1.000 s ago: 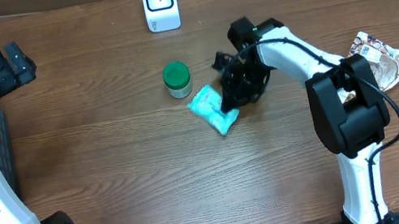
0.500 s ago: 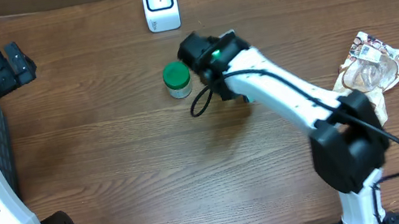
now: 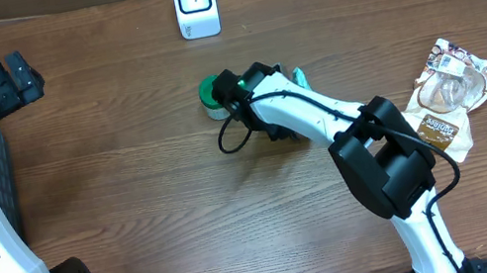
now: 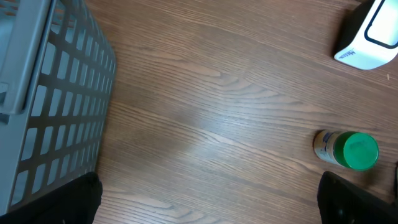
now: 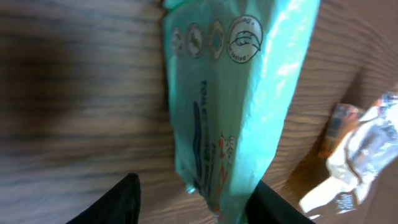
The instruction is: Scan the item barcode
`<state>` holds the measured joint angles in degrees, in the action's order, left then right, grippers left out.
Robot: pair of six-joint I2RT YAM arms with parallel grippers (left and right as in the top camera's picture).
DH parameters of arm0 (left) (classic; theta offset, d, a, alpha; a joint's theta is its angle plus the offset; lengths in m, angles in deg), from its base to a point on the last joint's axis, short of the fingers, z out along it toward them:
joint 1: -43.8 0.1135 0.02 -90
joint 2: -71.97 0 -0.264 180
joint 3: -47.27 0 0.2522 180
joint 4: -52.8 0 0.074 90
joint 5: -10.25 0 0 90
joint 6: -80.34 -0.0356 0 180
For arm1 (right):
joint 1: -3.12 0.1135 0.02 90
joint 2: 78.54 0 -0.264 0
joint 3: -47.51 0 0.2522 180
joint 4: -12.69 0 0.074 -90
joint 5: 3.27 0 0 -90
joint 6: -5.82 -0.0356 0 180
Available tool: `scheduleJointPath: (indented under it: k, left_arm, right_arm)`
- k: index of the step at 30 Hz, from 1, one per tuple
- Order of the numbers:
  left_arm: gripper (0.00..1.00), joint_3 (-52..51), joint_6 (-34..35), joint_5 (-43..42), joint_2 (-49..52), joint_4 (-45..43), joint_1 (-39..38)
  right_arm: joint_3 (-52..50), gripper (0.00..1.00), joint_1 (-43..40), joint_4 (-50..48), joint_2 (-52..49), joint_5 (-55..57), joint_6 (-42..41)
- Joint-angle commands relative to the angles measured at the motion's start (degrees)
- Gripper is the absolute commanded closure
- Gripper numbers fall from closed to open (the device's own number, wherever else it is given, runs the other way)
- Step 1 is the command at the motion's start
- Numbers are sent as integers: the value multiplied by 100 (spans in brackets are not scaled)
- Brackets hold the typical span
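Teal wipes pack [image 5: 230,93] tipped up off bench [image 3: 133,196], lower end between right fingers [image 5: 118,202]. Those sit partly open, not pinching far as I see. Left fingers [image 4: 354,202] spread wide, holding nothing. I count one pack, one crumpled bag, one green-lidded jar [image 4: 357,151], one scanner [image 3: 196,4]. Pack glossy, round icons, dark print.

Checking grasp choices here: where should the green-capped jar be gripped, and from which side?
Grip the jar across its round body, below the green cap, from its open left-arm side: it seems upright, and the right arm crowds the other side.
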<state>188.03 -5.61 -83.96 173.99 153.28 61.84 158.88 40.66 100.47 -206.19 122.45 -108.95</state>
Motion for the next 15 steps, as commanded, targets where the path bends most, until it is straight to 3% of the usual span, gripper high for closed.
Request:
scheduleJointPath:
  k: [1, 4, 7, 9, 15]
  left_arm:
    - [0, -20, -87, 17, -2, 2, -11]
    - [0, -20, -87, 17, -2, 2, -11]
    - [0, -20, -87, 17, -2, 2, -11]
    - [0, -20, -87, 17, -2, 2, -11]
    - [0, -20, -87, 17, -2, 2, -11]
  right_arm:
    - [109, 52, 7, 26, 92, -883, 125]
    - [308, 52, 7, 37, 164, -1154, 140]
    - [511, 53, 7, -2, 240, -1849, 686]
    - [686, 59, 7, 28, 295, -2402, 951]
    - [1283, 63, -293, 337, 588, -2850, 846]
